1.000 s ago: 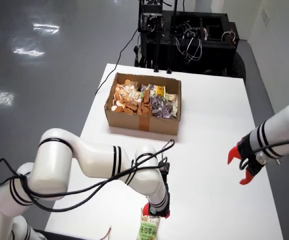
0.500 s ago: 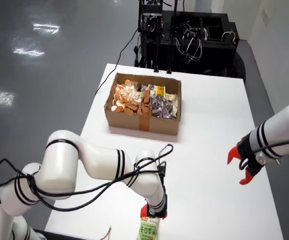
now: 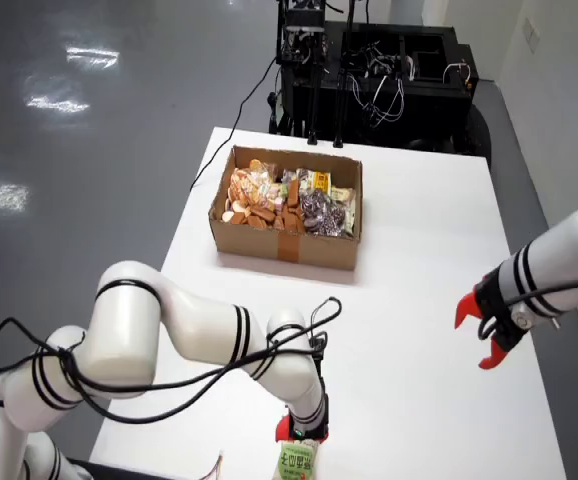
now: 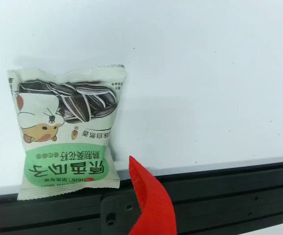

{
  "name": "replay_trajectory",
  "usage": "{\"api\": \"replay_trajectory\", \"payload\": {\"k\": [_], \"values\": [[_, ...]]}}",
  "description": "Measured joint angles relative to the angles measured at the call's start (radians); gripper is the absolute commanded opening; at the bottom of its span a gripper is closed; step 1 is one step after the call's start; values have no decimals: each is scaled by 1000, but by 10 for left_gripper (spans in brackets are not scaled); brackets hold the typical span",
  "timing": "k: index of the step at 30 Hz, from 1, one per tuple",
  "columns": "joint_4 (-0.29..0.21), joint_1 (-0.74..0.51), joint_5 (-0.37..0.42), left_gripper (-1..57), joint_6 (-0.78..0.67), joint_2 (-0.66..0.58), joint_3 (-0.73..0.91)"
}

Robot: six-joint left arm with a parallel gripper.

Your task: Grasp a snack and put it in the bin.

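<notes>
a small green snack packet (image 4: 65,132) was seen flat on the white table (image 3: 419,260) at its near edge, well apart from the cardboard box (image 3: 287,238) full of snacks. the gripper (image 4: 65,200) was over it with red fingers (image 4: 149,196) apart, straddling the packet's lower end, nothing clamped. it was judged light, soft, crinkly and slippery; best pinched across the middle. sunflower seeds, a cartoon animal and chinese print were shown, not legible.

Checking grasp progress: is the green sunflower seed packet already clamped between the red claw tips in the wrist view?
No: the seed packet lies flat on the white table, with the claw open and its red tips apart beside it.
</notes>
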Motion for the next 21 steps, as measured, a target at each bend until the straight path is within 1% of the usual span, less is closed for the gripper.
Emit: {"api": "replay_trajectory", "payload": {"k": [21], "values": [[-11, -19, -97, 526, -16, 31, 57]]}}
